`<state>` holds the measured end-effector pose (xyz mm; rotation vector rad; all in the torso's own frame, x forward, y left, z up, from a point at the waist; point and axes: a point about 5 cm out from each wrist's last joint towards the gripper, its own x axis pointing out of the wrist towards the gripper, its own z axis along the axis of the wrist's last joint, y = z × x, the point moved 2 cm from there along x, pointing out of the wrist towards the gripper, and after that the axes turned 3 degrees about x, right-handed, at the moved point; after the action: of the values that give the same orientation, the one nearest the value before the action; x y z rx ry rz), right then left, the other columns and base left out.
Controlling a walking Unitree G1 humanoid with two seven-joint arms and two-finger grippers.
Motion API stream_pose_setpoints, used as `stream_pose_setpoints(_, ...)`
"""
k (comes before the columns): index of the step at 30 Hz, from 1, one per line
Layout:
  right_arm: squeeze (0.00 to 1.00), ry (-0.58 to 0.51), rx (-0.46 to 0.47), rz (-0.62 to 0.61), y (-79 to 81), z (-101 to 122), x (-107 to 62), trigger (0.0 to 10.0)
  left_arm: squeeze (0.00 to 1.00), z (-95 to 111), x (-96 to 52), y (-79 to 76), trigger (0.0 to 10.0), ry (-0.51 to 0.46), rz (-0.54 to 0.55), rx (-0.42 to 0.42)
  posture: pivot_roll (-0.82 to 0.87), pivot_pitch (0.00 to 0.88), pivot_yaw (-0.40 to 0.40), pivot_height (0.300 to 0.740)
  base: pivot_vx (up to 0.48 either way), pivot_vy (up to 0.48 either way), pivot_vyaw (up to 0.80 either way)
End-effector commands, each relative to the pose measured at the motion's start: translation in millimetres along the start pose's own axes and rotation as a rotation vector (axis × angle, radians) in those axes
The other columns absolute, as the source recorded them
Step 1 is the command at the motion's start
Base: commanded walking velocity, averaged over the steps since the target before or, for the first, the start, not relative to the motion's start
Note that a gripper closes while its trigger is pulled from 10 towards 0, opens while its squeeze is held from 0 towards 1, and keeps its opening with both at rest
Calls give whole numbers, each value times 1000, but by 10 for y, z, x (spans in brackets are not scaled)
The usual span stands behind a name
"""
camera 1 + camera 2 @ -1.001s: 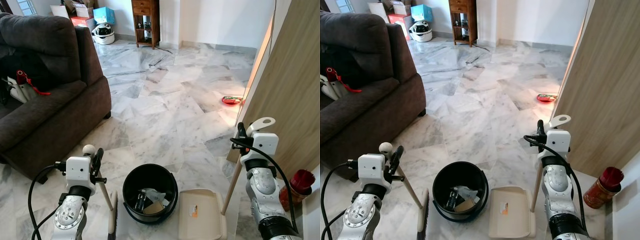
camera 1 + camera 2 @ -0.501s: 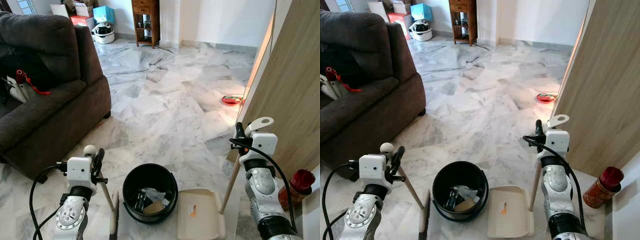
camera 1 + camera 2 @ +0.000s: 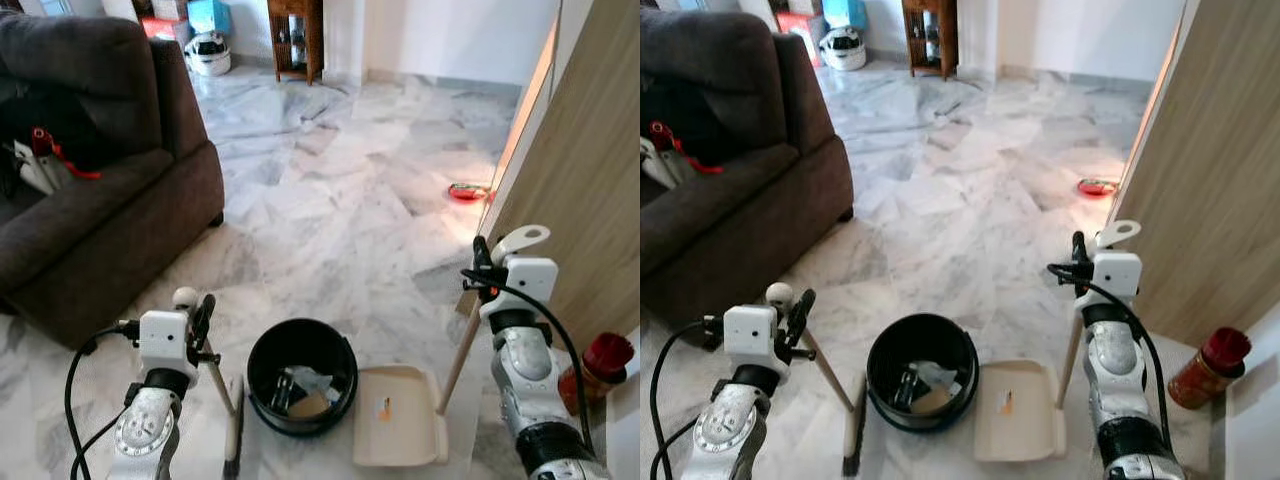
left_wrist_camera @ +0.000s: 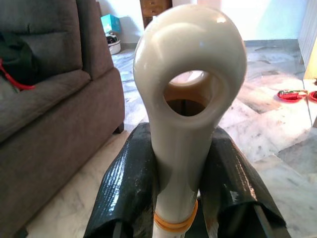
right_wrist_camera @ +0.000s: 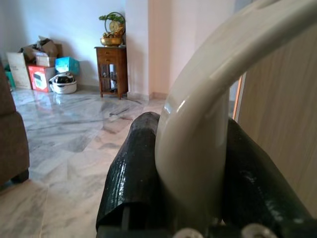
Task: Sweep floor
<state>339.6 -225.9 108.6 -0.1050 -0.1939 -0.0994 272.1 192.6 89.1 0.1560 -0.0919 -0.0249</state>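
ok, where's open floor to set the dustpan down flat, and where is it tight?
Open: the marble floor ahead of the bucket, between sofa and wooden panel. Tight: right at the robot's feet, where broom, bucket and dustpan sit side by side, and by the red-capped jar.

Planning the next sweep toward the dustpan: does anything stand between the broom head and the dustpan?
Yes. The black bucket stands on the floor between the broom, held by the left gripper, and the dustpan, held by the right gripper. The broom would have to go around it.
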Motion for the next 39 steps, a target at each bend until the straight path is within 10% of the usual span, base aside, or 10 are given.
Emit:
stream_pose_setpoints(1,0,-34,1,2,3,66,35,10000,0,84,26,23,10000,-42,5,2,73,0,64,740,-300,0,0)
stream_pose_setpoints(39,0,16,26,36,90,-27,20,10000,0,91,35,45,10000,-42,33,6,74,30,59,740,-193,0,-224)
